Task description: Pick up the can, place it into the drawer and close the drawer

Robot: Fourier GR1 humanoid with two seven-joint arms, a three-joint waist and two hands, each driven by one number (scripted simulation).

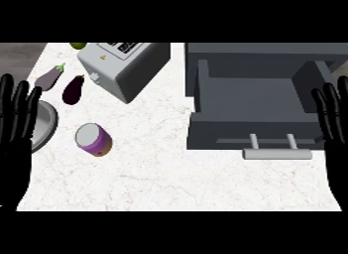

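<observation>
Currently nothing is gripped. Can (93, 139) sits near the counter's (169, 183) left edge, just beside a grey plate (47, 124) and well apart from the open drawer (250, 106) toward the right edge. Left hand (8, 116) rests at the left edge, right hand (341, 119) at the right. The 2 hands are spread wide, fingers straight, holding nothing. Judgement: left hand is nearer, so come down from above, curl round the can's sides and avoid nudging the plate.

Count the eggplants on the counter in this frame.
2. A paler eggplant lies near the upper-left edge of the counter; a darker eggplant lies just right of it, beside the toaster. The left hand could hide something at that edge.
</observation>
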